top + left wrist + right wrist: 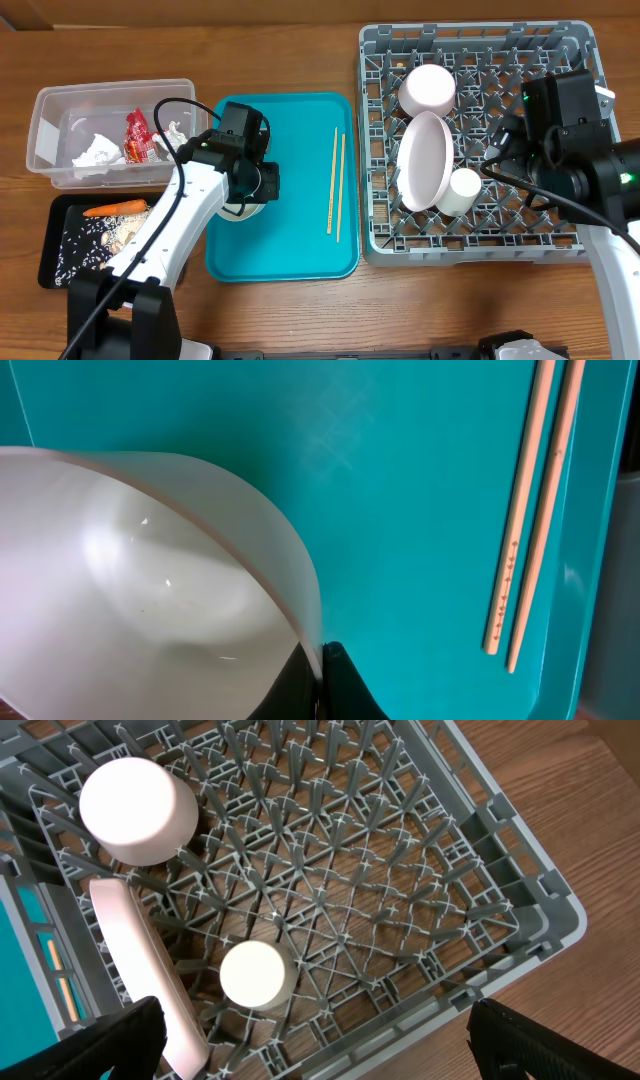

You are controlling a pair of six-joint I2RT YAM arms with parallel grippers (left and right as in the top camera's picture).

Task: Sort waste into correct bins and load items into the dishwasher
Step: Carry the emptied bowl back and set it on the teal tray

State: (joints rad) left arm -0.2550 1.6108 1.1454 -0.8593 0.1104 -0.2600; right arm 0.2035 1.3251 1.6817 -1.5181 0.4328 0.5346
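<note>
Nearest, the shallow black rectangular tray (pixel 50 250) holds the small orange carrot (pixel 115 209) and beige food scraps (pixel 125 232). On the teal serving tray (pixel 290 250), the left gripper (pixel 322 680) pinches a white bowl (pixel 150 610) by its rim. The thin wooden chopsticks (pixel 335 185) lie close by; both, I'd say, await loading. The grey plastic dish rack (pixel 470 250) holds the pale round plate (pixel 424 162), upturned second bowl (pixel 428 90) and small white cup (pixel 464 190), with the right gripper (pixel 320 1050) spread wide and empty above. Farthest, the clear plastic tub (pixel 40 130) holds crumpled white tissues (pixel 95 152) and the red wrapper (pixel 136 138).

left arm (pixel 170 225): white links, black joints, black cable | right arm (pixel 570 115): black wrist, green light
</note>
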